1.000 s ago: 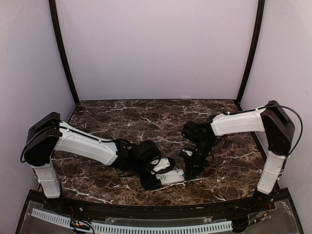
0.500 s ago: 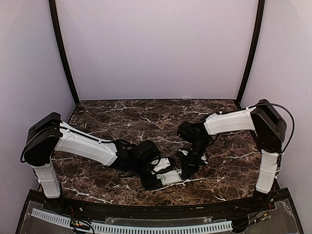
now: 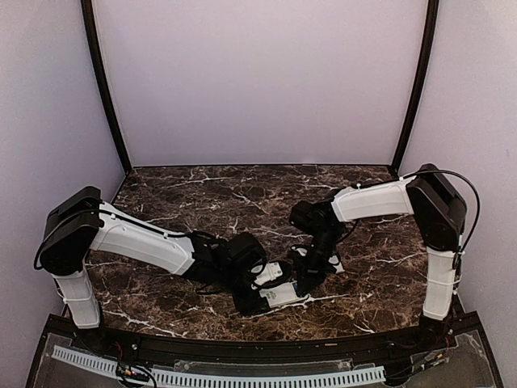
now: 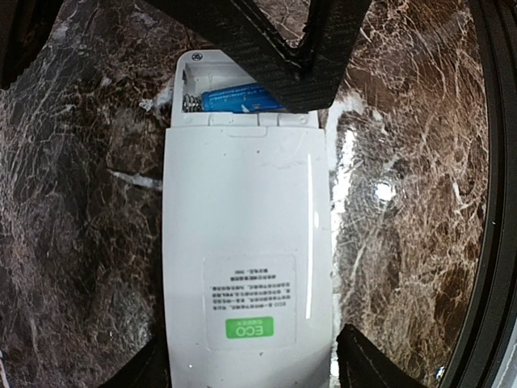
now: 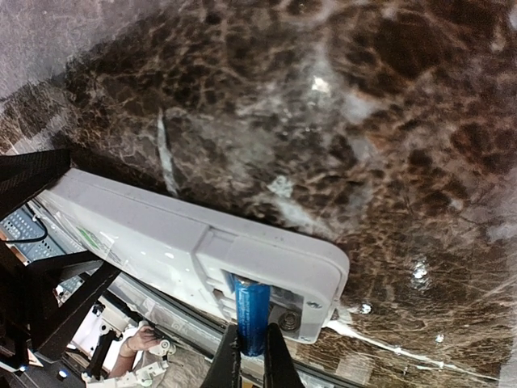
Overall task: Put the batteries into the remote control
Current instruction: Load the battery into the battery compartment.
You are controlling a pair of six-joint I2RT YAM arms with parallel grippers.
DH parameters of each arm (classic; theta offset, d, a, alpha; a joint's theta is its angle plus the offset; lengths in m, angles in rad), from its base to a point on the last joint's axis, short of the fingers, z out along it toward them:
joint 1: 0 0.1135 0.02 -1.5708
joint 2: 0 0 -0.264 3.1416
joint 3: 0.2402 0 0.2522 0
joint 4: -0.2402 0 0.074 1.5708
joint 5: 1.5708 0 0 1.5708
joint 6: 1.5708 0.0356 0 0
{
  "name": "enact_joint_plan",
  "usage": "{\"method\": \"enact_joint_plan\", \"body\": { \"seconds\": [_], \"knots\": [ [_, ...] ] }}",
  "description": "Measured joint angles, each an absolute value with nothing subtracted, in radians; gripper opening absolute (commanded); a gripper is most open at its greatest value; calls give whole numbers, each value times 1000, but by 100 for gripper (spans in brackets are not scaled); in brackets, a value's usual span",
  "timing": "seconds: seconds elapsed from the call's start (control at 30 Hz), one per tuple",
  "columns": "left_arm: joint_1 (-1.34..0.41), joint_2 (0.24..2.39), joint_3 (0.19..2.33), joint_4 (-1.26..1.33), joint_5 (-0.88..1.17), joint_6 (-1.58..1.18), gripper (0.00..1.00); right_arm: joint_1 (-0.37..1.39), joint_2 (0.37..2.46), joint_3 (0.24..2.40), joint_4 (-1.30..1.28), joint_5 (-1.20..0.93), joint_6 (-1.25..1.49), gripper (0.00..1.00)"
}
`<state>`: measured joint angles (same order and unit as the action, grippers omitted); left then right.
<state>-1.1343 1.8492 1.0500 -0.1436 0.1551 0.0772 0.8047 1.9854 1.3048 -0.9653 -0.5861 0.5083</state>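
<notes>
The white remote control (image 3: 283,295) lies back-up on the marble near the front edge, its battery bay open at the right end. My left gripper (image 3: 257,301) holds its left end, one finger against each long side (image 4: 254,368). My right gripper (image 3: 305,283) is shut on a blue battery (image 5: 251,315), jaws pinching its lower end (image 5: 251,343). The battery's upper end sits tilted inside the bay, beside a contact spring (image 5: 288,321). In the left wrist view the battery (image 4: 238,99) lies across the bay of the remote control (image 4: 242,242), partly hidden by the right gripper's black fingers (image 4: 299,56).
The dark marble table (image 3: 242,202) is enclosed by pale walls with black corner posts (image 3: 105,89). A black rail (image 3: 242,347) and a slotted white cable duct run along the front edge, close in front of the remote.
My right arm has swung left and brought the battery down to the remote's open end. The left gripper has kept its hold and the remote has barely shifted.
</notes>
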Motion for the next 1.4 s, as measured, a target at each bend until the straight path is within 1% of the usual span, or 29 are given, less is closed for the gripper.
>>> {"method": "enact_joint_plan", "body": {
  "seconds": [0.23,0.37,0.53,0.73,0.8,1.27,1.4],
  "knots": [
    [-1134,1849,1050,-144,157,84,67,805,1988,1306,-965,-583,515,0],
    [-1134,1849,1050,-144,157,86,67,805,1991,1315,-962,-565,516,6],
    [-1134,1849,1047,-138,161,93,66,805,2000,1327,-966,-553,518,10],
    [-1135,1849,1045,-135,161,97,66,805,2002,1335,-963,-532,512,20],
    [-1135,1849,1044,-134,161,99,66,805,2002,1343,-960,-526,509,21],
    [-1135,1849,1040,-130,160,113,66,805,1993,1390,-1007,-476,495,23],
    [-1135,1849,1039,-128,160,119,66,805,1954,1386,-1040,-464,491,19]
  ]
}}
